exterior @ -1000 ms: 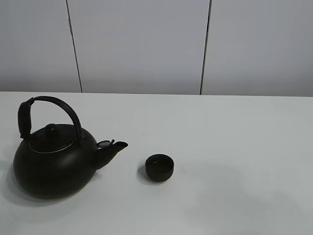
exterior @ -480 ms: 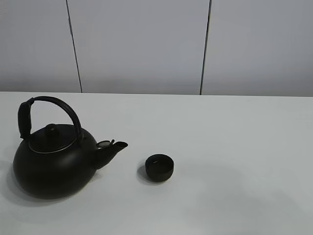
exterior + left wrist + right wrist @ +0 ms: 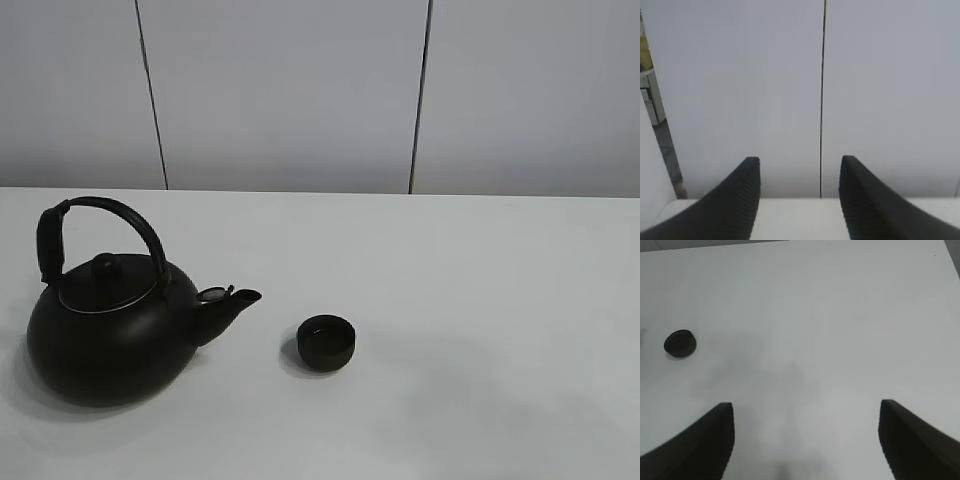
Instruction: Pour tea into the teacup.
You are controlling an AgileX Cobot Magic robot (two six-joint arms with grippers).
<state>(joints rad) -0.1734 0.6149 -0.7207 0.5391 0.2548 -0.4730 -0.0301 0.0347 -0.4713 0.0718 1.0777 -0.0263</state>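
**Kettle and teacup standing apart on the table, both grippers empty**

Nearest the high camera, the black kettle (image 3: 110, 335) is seen standing upright at the left of the white table (image 3: 480, 300). Its round body is topped by a lid with a small knob, and its arched handle rises over the lid and leans toward the left. The spout is pointed to the right, toward the teacup (image 3: 327, 342).

The teacup, small, black and without a handle, is set upright just to the right of the spout tip, near the kettle but not touching it. A clear strip of table is left between the two. The cup is placed a little left of the table's middle; its contents cannot be made out.

Neither arm is shown in the high view. In the left wrist view, the left gripper (image 3: 800, 200) is seen with its fingers spread and nothing between them, aimed at the far edge of the table and the wall behind it. In the right wrist view, the right gripper (image 3: 807, 440) is held above the table with its fingers spread wide and empty, well apart from the teacup (image 3: 680, 343).

Farthest back, a pale panelled wall (image 3: 290, 90) with two dark vertical seams is seen behind the table.
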